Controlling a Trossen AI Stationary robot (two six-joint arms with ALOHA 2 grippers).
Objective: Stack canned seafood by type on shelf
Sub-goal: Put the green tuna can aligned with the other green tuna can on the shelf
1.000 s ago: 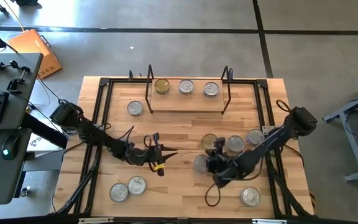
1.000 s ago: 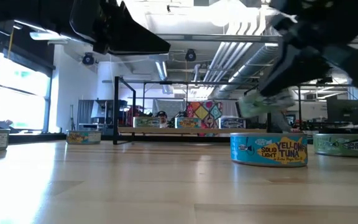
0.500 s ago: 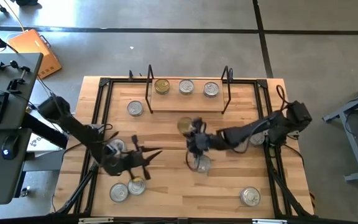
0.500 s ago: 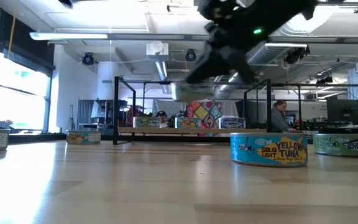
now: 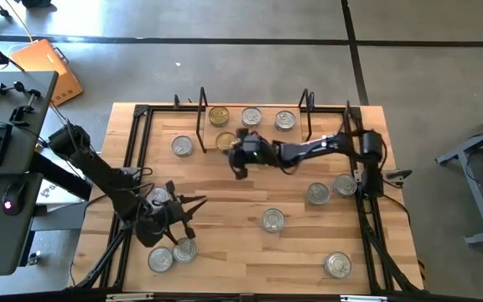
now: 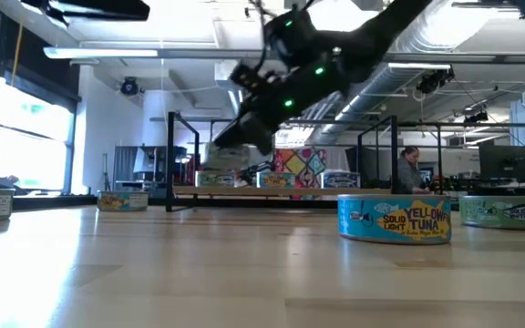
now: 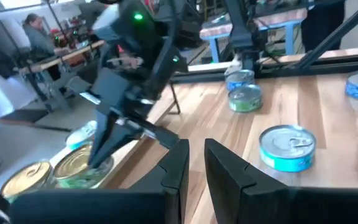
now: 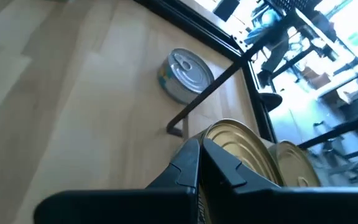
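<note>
Gold-lidded tin carried to the shelf's left end by the right tool.

The right tool (image 5: 229, 144) is clenched on a gold-lidded tin (image 5: 224, 141), held just in front of the shelf (image 5: 250, 143) beside the matching gold tin (image 5: 218, 116) already standing there; a stack by type is judged to be the intent. Two silver tins (image 5: 251, 117) are seen further along the board. The left tool (image 5: 189, 208) is held high over the table (image 5: 225, 252) near two loose tins (image 5: 184, 249), its fingers nearly closed and empty, apparently positioned for a later pick.
</note>
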